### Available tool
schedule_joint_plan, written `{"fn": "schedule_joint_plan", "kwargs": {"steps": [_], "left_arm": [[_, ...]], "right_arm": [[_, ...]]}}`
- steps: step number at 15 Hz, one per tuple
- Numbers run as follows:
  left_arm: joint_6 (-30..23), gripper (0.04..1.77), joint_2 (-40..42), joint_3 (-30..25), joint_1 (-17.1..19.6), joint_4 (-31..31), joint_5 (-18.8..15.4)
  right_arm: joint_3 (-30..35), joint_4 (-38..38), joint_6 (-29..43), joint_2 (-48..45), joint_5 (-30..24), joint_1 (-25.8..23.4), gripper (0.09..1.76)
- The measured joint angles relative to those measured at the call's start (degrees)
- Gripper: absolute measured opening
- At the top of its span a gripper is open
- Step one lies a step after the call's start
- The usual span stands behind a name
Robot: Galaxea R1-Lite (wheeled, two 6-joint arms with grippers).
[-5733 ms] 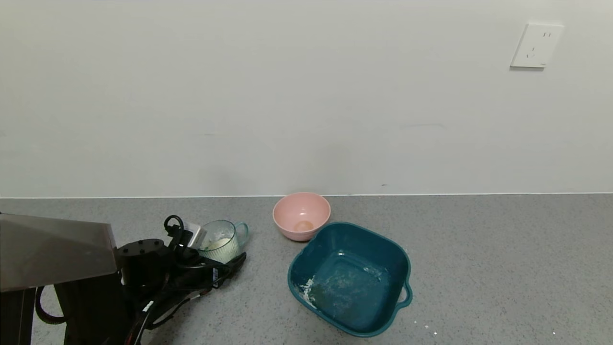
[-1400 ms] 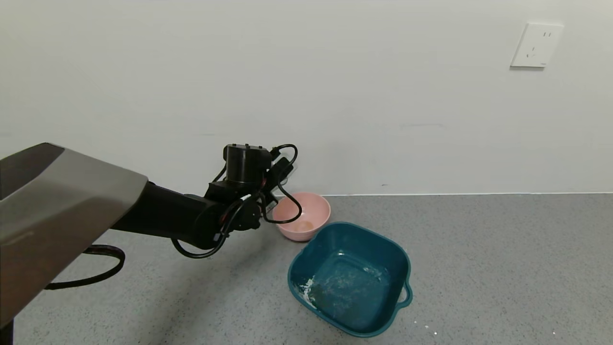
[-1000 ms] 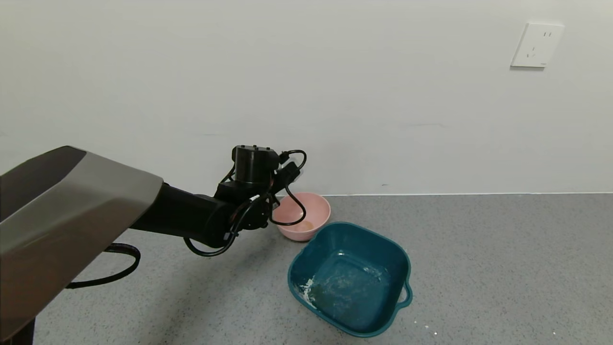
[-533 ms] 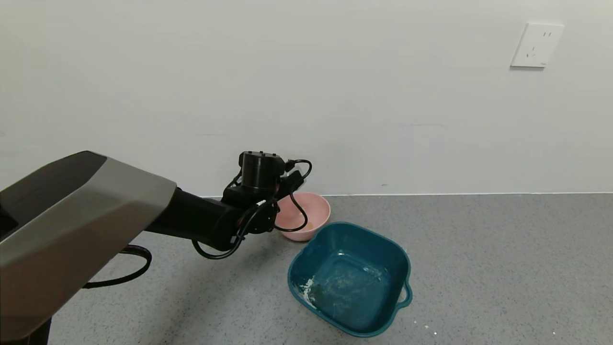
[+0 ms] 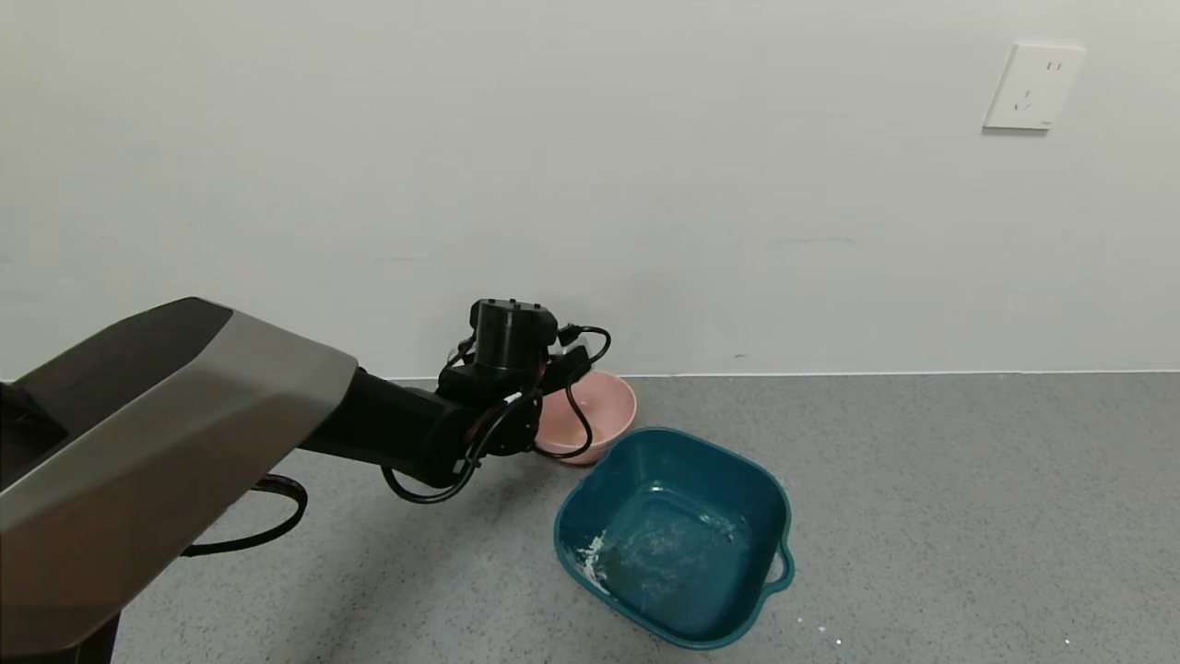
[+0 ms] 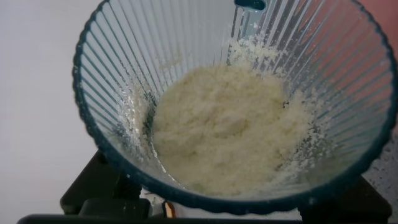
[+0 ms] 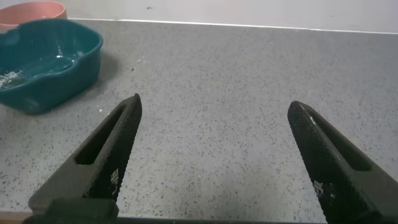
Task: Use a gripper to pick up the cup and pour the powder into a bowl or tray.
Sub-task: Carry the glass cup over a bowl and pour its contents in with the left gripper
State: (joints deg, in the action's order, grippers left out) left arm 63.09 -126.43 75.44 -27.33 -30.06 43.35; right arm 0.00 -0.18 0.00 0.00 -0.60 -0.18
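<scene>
My left gripper (image 5: 546,376) is raised beside the near left rim of the pale pink bowl (image 5: 616,406), close to the wall. In the head view its black wrist and cables hide the cup. In the left wrist view the gripper is shut on the ribbed teal-green cup (image 6: 124,87), and the dark fingers (image 6: 93,193) show below its rim. White powder (image 6: 224,124) fills the cup's bottom and clings to its walls. A pink edge of the bowl (image 6: 387,14) shows behind the cup. My right gripper (image 7: 214,149) is open and empty over bare counter.
The large dark teal tub (image 5: 780,516) stands in front of and to the right of the pink bowl, with powder traces inside; it also shows in the right wrist view (image 7: 81,59). A few white specks (image 5: 830,633) lie on the grey counter. A wall socket (image 5: 1031,88) is high on the right.
My left arm has lifted the cup off the counter and carried it right, then sunk a little toward the pink bowl's left rim. The bowl and tub have not moved.
</scene>
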Motion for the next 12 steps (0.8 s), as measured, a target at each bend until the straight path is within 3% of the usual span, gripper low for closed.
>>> {"fn": "schedule_joint_plan", "kwargs": {"steps": [12], "left_arm": [[8.3,1.3,-0.9,0.7,-1.3,0.0,0.5]], "right_arm": [[0.0,0.0,0.0,0.0,0.0,0.0,1.71]]}}
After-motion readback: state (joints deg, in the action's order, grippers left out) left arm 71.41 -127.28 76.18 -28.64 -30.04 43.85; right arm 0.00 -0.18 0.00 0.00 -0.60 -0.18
